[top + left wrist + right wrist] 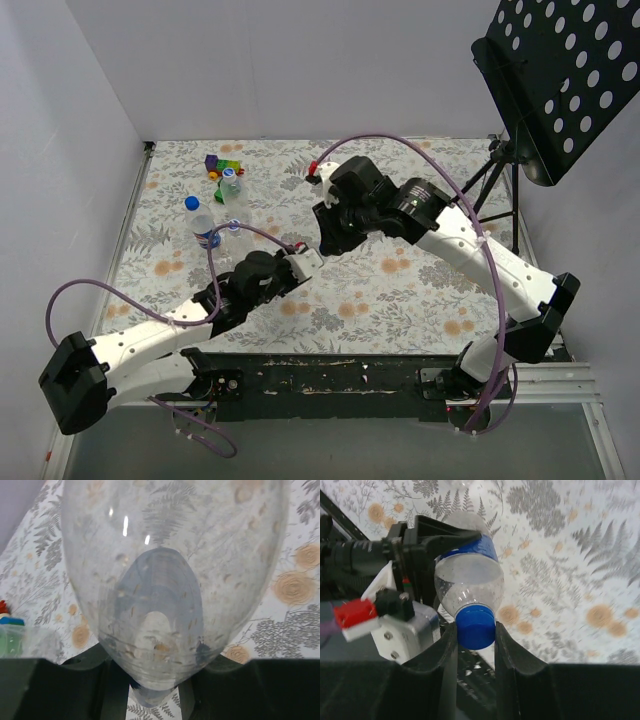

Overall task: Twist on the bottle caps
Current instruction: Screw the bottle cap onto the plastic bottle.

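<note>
A clear bottle (468,572) with a blue label is held steeply tilted between the two arms, over the middle of the table. My left gripper (155,690) is shut on its body, and the clear bottle (170,580) fills the left wrist view base-first. A blue cap (475,626) sits on the bottle's neck. My right gripper (475,635) is shut on that cap, one finger pressing on each side. From above, the left gripper (300,263) and right gripper (326,238) meet at mid-table, and the held bottle is mostly hidden between them.
At the back left stand a labelled bottle (204,230) with a blue cap (192,203) and a clear bottle (232,195) with a pale cap. Coloured toy blocks (222,165) lie behind them. A black music stand (560,80) overhangs the back right corner. White walls enclose the table.
</note>
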Robot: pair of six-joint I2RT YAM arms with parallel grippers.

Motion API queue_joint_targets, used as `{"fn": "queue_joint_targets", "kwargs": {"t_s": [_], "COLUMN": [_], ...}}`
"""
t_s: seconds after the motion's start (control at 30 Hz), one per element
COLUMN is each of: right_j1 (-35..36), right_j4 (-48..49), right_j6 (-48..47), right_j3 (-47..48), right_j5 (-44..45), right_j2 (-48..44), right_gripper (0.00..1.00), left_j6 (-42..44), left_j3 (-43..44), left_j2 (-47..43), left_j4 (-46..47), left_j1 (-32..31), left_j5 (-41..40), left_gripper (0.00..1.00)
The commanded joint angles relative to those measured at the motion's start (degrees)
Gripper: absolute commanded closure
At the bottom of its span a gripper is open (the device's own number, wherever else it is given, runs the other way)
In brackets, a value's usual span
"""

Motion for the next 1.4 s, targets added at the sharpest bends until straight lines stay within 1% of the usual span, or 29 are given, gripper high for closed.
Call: {"fn": "queue_joint_targets", "kwargs": {"t_s": [0.0, 0.03, 0.1, 0.13, 0.17, 0.23, 0.27, 0.3, 0.33, 0.43, 0.47, 0.53, 0.6, 0.73, 0.83, 0.93, 1.13, 1.37], "right_j1": [0.5, 0.5, 0.4, 0.3, 0.2, -0.4, -0.5, -0.6, -0.6, -0.6, -0.6, -0.6, -0.6, -0.6, -0.5, 0.3, 2.6, 4.2], "right_j4": [-2.1, -0.9, 0.8, 1.1, 1.3, 0.6, -0.1, -0.8, -1.5, -3.0, -3.3, -3.1, -3.0, -3.7, -3.9, -4.6, -5.9, -6.6], "right_j6": [26.5, 27.7, 27.8, 27.7, 27.0, 24.7, 23.2, 20.2, 17.3, 5.5, 2.4, -3.7, -10.7, -25.1, -33.3, -38.0, -43.1, -44.3], "right_j3": [-6.8, -7.1, -5.7, -4.7, -3.3, 0.1, 1.7, 2.8, 4.1, 4.5, 3.7, 1.6, -0.3, -3.0, -4.4, -4.8, -4.9, -3.6], "right_j5": [7.2, 8.1, 9.1, 9.9, 9.6, 8.0, 7.2, 5.7, 4.0, -1.1, -2.2, -4.3, -6.4, -14.0, -18.1, -19.6, -21.6, -21.7], "right_j2": [-1.6, -2.6, -4.0, -4.7, -5.1, -5.5, -5.5, -5.7, -6.0, -7.9, -9.0, -11.5, -13.9, -16.7, -17.8, -17.8, -16.2, -13.1], "right_gripper": [0.99, 0.99, 0.99, 0.95, 0.88, 0.70, 0.61, 0.54, 0.48, 0.40, 0.39, 0.37, 0.36, 0.36, 0.36, 0.37, 0.37, 0.43], "left_j6": [5.3, 6.3, 7.1, 7.2, 7.0, 5.8, 5.2, 4.6, 3.7, 1.2, 0.9, -0.2, -0.4, 0.0, -0.2, -0.4, 0.3, 0.9], "left_j3": [-1.1, -1.5, -1.5, -1.4, -1.0, -0.1, 0.3, 0.5, 0.9, 3.4, 4.1, 5.6, 6.5, 8.2, 9.4, 10.0, 10.1, 10.0], "left_j2": [-3.1, -2.9, -2.5, -2.3, -2.1, -1.7, -1.8, -1.7, -1.8, -1.5, -1.3, -0.5, 0.3, 2.2, 4.2, 5.6, 6.1, 5.6], "left_j4": [17.1, 17.8, 17.8, 17.3, 15.8, 13.1, 11.4, 10.4, 9.1, 4.6, 3.1, 0.8, -1.9, -5.2, -6.8, -7.2, -7.4, -7.6], "left_j1": [-6.0, -6.7, -6.8, -6.9, -6.8, -6.7, -6.3, -5.5, -5.0, -1.6, -0.4, 1.7, 2.8, 3.4, 3.4, 3.4, 3.4, 3.4], "left_j5": [-23.2, -25.0, -25.9, -25.8, -24.5, -21.0, -16.6, -13.7, -10.1, 1.9, 7.7, 16.0, 22.2, 33.4, 40.1, 43.2, 45.3, 45.9], "left_gripper": [0.75, 0.75, 0.76, 0.75, 0.75, 0.75, 0.75, 0.75, 0.75, 0.74, 0.74, 0.73, 0.72, 0.71, 0.71, 0.71, 0.71, 0.71]}}
